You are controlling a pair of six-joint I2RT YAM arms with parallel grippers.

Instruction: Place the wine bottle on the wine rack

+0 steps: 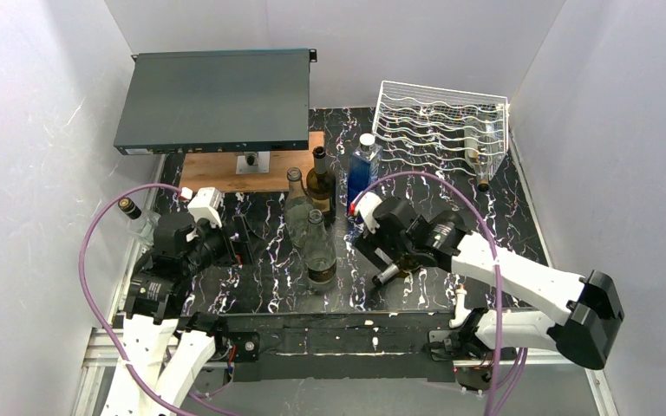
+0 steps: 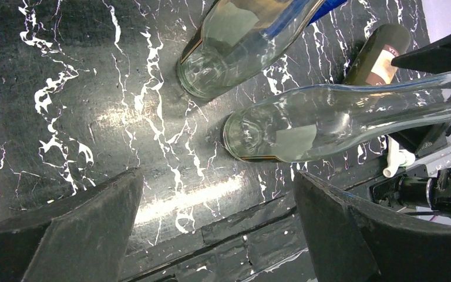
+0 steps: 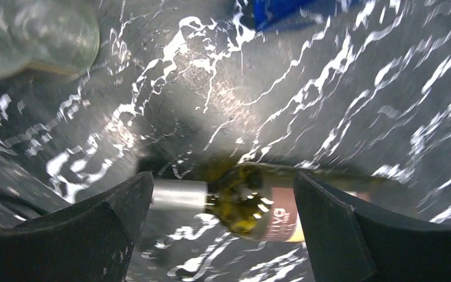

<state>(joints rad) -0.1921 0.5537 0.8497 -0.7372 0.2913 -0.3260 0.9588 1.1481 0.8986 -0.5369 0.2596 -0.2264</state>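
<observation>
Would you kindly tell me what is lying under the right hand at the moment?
A dark green wine bottle lies on its side on the black marbled table, below the open right hand. One finger covers part of the bottle's label, so that part cannot be seen.

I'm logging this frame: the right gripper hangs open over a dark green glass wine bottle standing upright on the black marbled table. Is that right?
Not quite. The dark green glass wine bottle lies on its side on the black marbled table, not upright; the right wrist view shows it. The right gripper does hang open over it.
</observation>
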